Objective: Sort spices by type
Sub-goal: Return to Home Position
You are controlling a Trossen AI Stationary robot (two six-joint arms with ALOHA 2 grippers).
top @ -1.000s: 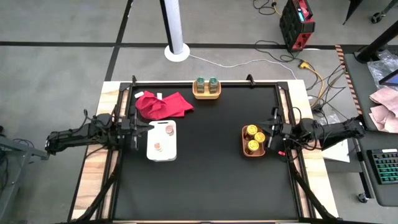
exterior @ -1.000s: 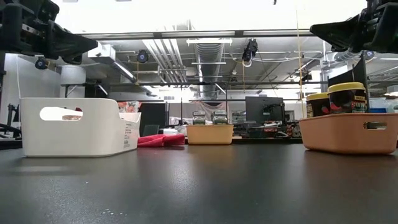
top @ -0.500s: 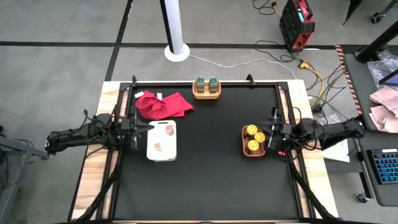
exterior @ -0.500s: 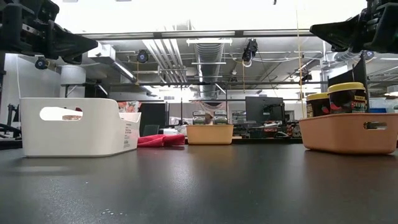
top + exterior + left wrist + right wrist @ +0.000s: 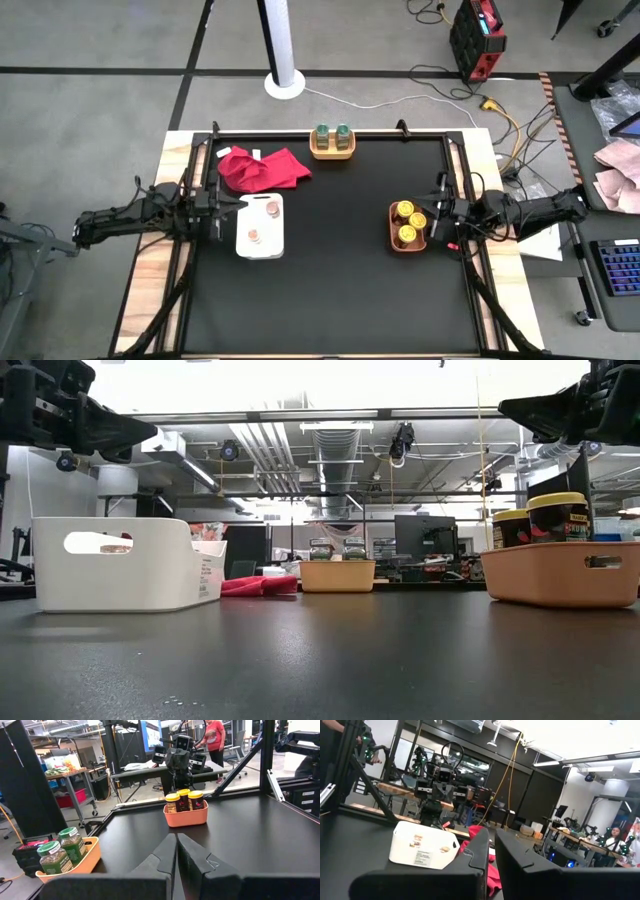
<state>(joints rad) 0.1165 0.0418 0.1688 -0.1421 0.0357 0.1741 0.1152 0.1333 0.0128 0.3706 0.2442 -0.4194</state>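
Note:
Three yellow-lidded jars (image 5: 408, 222) stand in the orange tray (image 5: 392, 228) at the table's right. Two green-lidded jars (image 5: 332, 133) stand in the yellow tray (image 5: 332, 152) at the far edge. Two pinkish-brown jars (image 5: 262, 222) sit in the white tray (image 5: 262, 247) at the left. My left gripper (image 5: 232, 214) hovers shut beside the white tray at the left edge. My right gripper (image 5: 437, 222) hovers shut just right of the orange tray. In the left wrist view the left gripper (image 5: 177, 839) points across the table at the yellow jars (image 5: 184, 801).
A red cloth (image 5: 262, 168) lies crumpled at the far left, between the white and yellow trays. The black mat's middle and near half hold nothing. A metal frame borders the table. A person in red (image 5: 215, 735) stands in the room beyond the table.

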